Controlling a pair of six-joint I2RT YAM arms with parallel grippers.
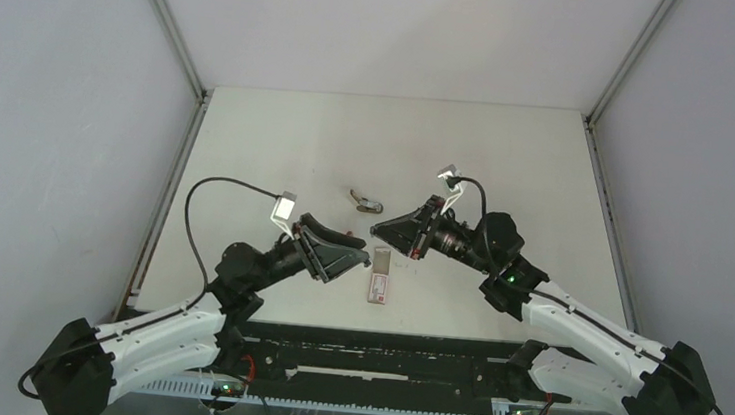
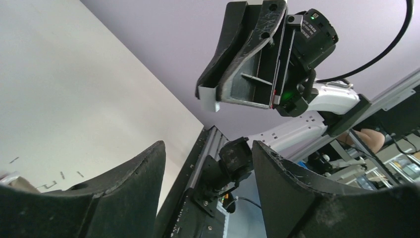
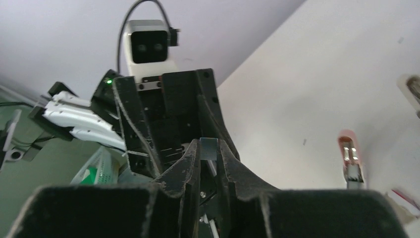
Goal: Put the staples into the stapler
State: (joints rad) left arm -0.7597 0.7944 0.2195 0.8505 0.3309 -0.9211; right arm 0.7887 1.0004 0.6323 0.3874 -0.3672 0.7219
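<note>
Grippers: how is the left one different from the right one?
The left gripper is open and empty; the right gripper is pinched shut on a silvery strip. From above, the left gripper is nearer the staple box and the stapler. Both are black and face each other.

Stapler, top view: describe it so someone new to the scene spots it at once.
On the white table, find where the left gripper and right gripper nearly meet at the middle. Beneath the left gripper, mostly hidden, lies the stapler: a small pink-red and silver piece, untouched. The staples box, flat, white and red, lies on their near side.
</note>
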